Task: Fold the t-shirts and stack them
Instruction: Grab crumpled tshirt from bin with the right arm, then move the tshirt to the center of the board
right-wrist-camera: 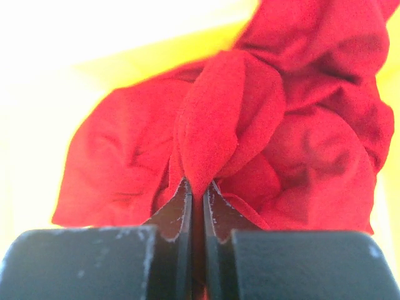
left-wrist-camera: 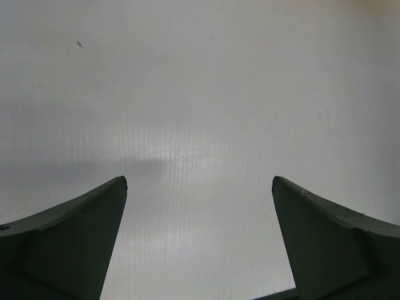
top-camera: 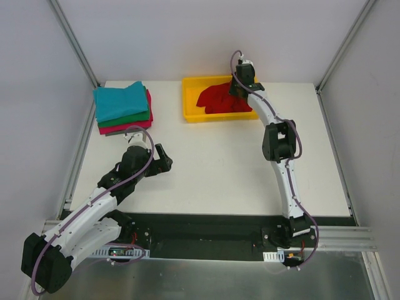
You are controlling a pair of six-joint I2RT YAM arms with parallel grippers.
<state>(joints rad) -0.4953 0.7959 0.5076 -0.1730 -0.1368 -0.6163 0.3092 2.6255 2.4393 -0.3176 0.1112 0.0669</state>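
Note:
A crumpled bright red t-shirt (top-camera: 219, 99) lies in the yellow tray (top-camera: 189, 106) at the back of the table. My right gripper (top-camera: 239, 89) reaches into the tray and is shut on a pinched fold of the red t-shirt (right-wrist-camera: 219, 119). A stack of folded shirts stands at the back left: teal (top-camera: 120, 100) on top, green (top-camera: 128, 117) under it, then pink-red (top-camera: 125, 128), grey at the bottom. My left gripper (top-camera: 164, 161) is open and empty, low over the bare white table (left-wrist-camera: 200, 112) in front of the stack.
Grey walls and metal frame posts (top-camera: 75, 44) enclose the table on three sides. The yellow tray's rim surrounds the red shirt. A dark strip with the arm bases (top-camera: 206, 234) runs along the near edge.

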